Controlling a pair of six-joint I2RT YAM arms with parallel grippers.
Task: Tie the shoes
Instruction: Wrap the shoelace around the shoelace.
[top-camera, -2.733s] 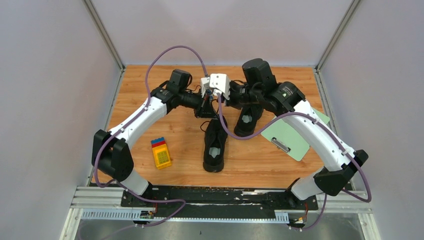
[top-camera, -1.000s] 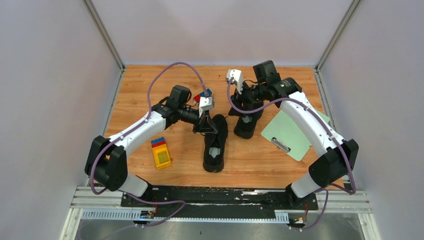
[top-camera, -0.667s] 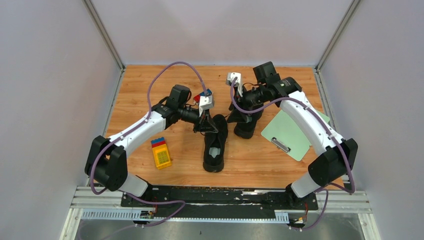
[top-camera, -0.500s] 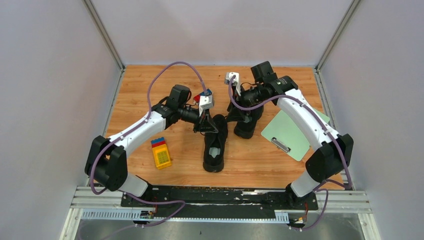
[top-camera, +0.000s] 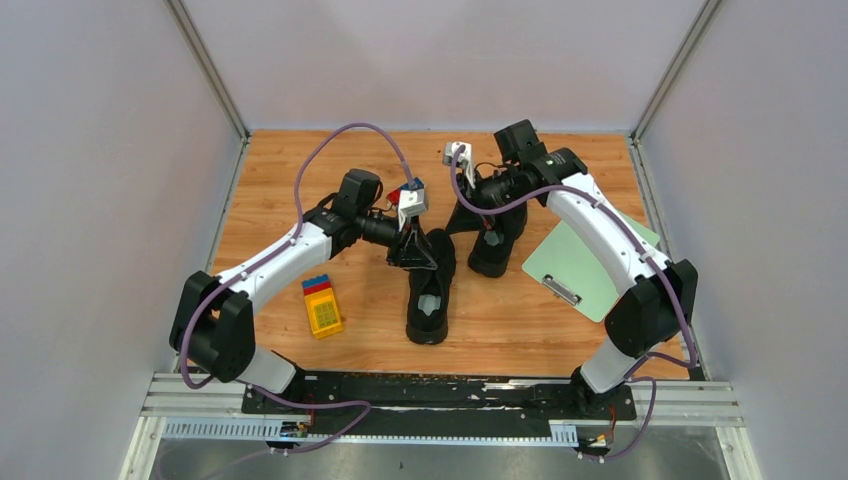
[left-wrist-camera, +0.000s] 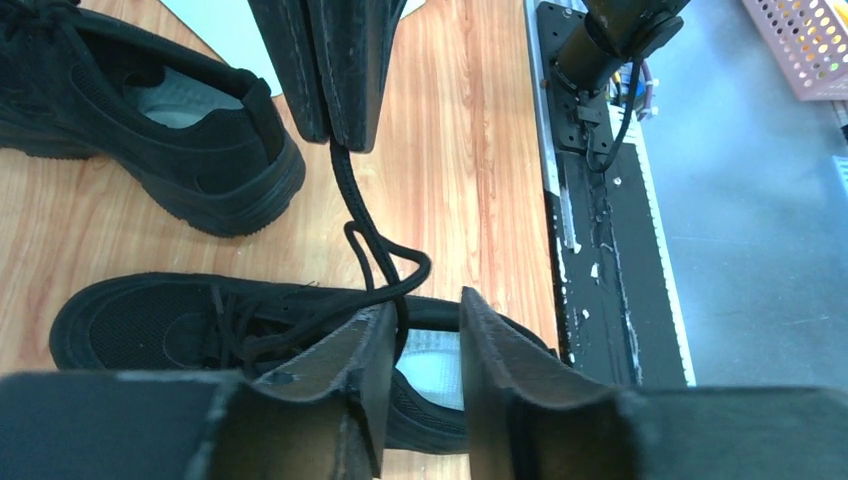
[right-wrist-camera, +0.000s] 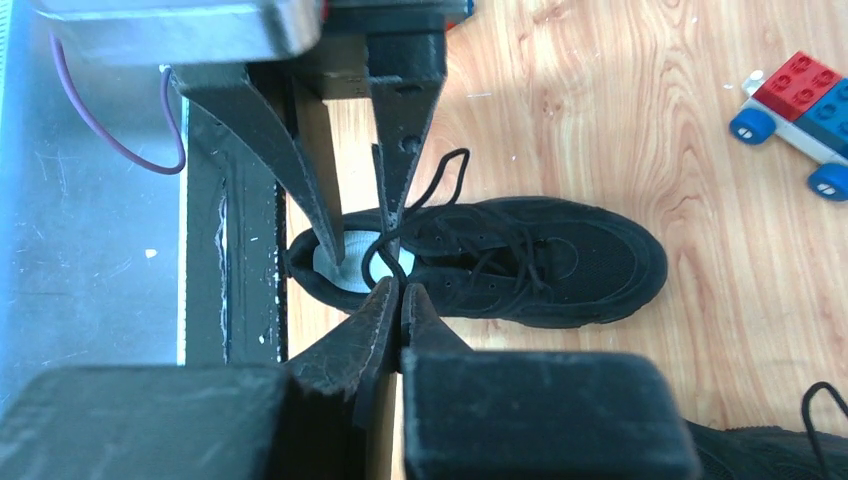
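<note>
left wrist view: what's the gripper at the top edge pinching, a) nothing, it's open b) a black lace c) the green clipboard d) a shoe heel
b: the right gripper has its jaws closed together on a lace, which hangs slack from their tips down to the shoe lower in that view.

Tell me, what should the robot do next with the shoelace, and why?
Probably close the left gripper on the lace. Its fingers stand open above the shoe, with the lace loop at the gap between them, while the right gripper is shut on that same lace.
</note>
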